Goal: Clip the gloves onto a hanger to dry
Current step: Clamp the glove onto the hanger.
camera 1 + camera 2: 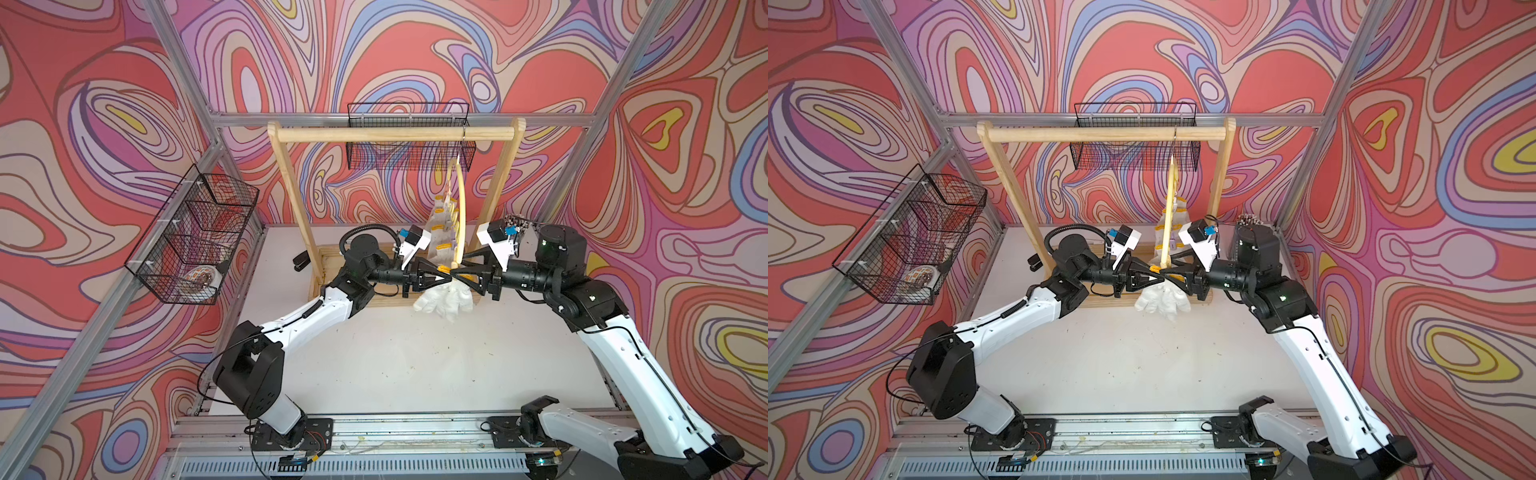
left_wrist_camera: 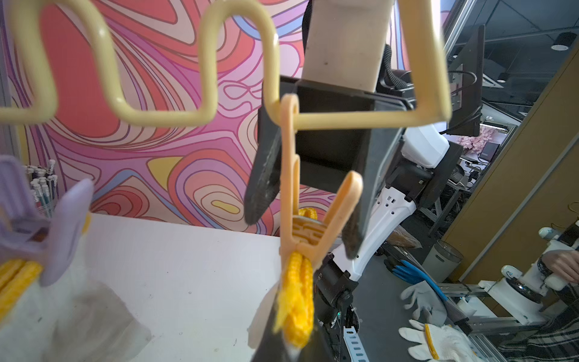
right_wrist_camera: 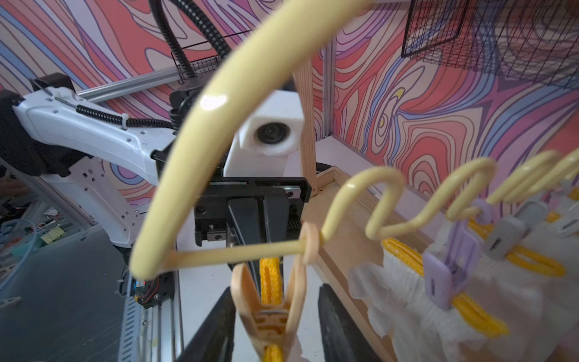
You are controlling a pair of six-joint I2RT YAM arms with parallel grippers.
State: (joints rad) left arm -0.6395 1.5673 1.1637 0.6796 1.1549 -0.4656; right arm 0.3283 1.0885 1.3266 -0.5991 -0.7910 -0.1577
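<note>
- the hanger [image 1: 1168, 216] is pale yellow, with an arched top over a wavy lower bar. it hangs from the wooden rail [image 1: 374, 135] at the back of the white table [image 1: 415, 365] and shows edge-on in both top views.
- the gloves [image 3: 416, 301] are white knit with bright yellow cuff edges and look a little grubby. several hang cuff-up in a row under the wavy bar, pinned by a lilac clip [image 3: 448, 272] and a grey clip [image 3: 510, 228] among others.
- an orange clip [image 2: 293, 175] dangles from the near end of the bar. its mouth is closed on the folded yellow cuff of one more glove [image 1: 441, 300], whose white fingers droop below both grippers.
- the left gripper [image 1: 447, 276] is closed, pinching that glove's cuff just below the orange clip.
- the right gripper [image 2: 304, 233] faces it from the opposite side. its jaws are spread apart with the clip's two handles between them. i cannot tell whether a pad touches a handle.
</note>
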